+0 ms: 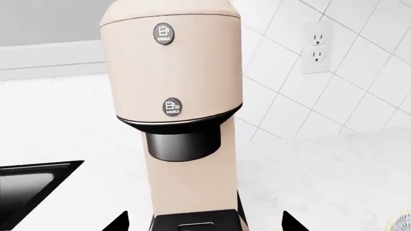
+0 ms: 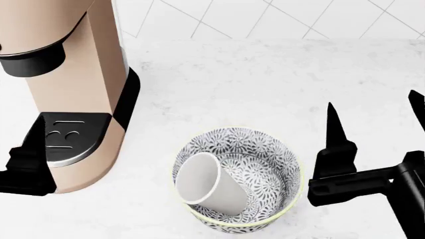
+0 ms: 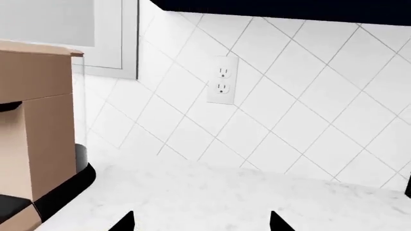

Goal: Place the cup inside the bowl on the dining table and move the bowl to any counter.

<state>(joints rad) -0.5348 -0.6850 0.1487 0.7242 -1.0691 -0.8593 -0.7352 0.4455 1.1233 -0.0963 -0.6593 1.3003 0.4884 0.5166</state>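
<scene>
The bowl [image 2: 236, 181], with the cup [image 2: 207, 185] lying tilted inside, rests on the counter [image 2: 279, 84] near its front edge beside the coffee machine [image 2: 63, 94]; withdraw the spread, empty right gripper [image 2: 371, 122] straight upward, avoiding the rim; left gripper [image 1: 204, 222] spread, empty.

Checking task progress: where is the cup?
Head view: the cup lies tilted inside the bowl on the counter, right of the coffee machine.

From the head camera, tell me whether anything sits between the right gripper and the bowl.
Nothing visible does. The right gripper is open beside the bowl, bare marble counter between them. The cup lies tilted inside the bowl.
</scene>
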